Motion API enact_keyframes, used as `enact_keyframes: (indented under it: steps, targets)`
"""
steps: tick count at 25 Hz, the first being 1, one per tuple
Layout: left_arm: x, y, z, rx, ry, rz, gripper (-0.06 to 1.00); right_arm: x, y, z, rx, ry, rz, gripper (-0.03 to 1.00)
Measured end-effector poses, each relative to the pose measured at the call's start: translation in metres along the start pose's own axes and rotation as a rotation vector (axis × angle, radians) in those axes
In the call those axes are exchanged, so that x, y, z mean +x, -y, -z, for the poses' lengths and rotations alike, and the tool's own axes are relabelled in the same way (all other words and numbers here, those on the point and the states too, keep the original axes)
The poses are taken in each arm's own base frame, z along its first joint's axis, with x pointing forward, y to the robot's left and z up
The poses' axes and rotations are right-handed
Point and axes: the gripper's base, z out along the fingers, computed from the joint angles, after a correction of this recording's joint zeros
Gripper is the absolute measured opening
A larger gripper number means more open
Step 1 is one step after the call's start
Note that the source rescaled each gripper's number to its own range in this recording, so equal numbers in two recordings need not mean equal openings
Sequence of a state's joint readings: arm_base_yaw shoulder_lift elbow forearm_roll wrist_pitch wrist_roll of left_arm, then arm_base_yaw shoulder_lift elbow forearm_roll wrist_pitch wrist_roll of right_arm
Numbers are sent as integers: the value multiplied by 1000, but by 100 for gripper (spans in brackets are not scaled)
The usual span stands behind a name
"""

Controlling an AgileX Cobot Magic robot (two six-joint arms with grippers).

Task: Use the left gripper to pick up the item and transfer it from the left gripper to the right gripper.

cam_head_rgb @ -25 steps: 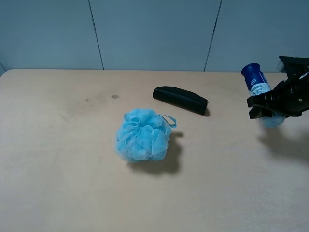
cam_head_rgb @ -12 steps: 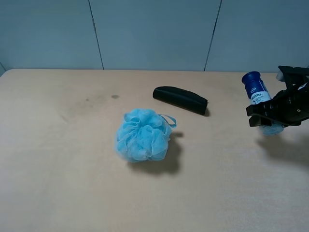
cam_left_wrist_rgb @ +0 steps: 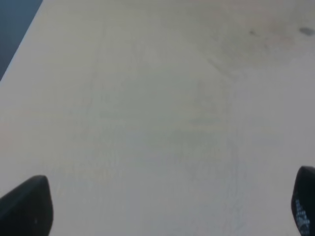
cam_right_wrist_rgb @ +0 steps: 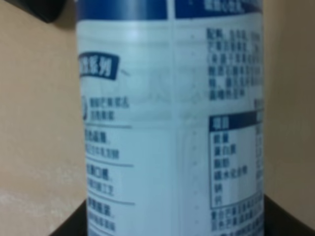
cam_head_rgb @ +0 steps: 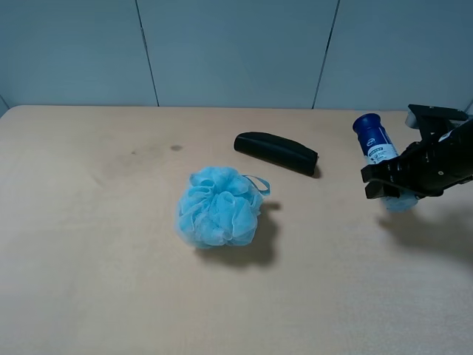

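Exterior high view, right gripper [cam_head_rgb: 399,185] clamped on bottle [cam_head_rgb: 377,144], left gripper [cam_left_wrist_rgb: 162,211] fingers apart.

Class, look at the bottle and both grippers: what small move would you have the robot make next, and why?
Probably lower the bottle onto the bare table. The right gripper is shut on it, clear of the surface, and the left gripper is open with nothing in it.
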State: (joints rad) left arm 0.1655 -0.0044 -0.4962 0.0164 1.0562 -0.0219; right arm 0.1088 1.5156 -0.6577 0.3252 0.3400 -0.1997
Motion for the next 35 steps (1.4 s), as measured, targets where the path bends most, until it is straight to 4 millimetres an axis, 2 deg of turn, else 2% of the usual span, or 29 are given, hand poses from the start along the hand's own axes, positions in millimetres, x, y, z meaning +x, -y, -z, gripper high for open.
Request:
enact_keyframes:
  steps: [4,13,14,15,16,17,20,27,32,35]
  targets:
    - [0,0,0,0,0,0,94,12,3,-11,9,-53,-13,0]
    - [0,0,0,-1,0,0,94,16,6,-30,26,-87,-28,1]
    - [0,0,0,-1,0,0,94,16,6,-30,26,-86,-27,14]
    - [0,0,0,-1,0,0,94,15,6,-30,27,-80,-27,45]
    - [0,0,0,-1,0,0,94,15,7,-30,28,-76,-26,67]
    - [0,0,0,-1,0,0,94,15,7,-30,29,-73,-24,80]
    - [0,0,0,-1,0,0,94,14,7,-30,30,-70,-24,95]
    - [0,0,0,-1,0,0,94,9,5,-28,22,-73,-22,98]
    - [0,0,0,-1,0,0,94,-12,-1,-18,-10,-125,-1,98]
    - [0,0,0,-1,0,0,94,-26,-5,-3,-11,-138,11,98]
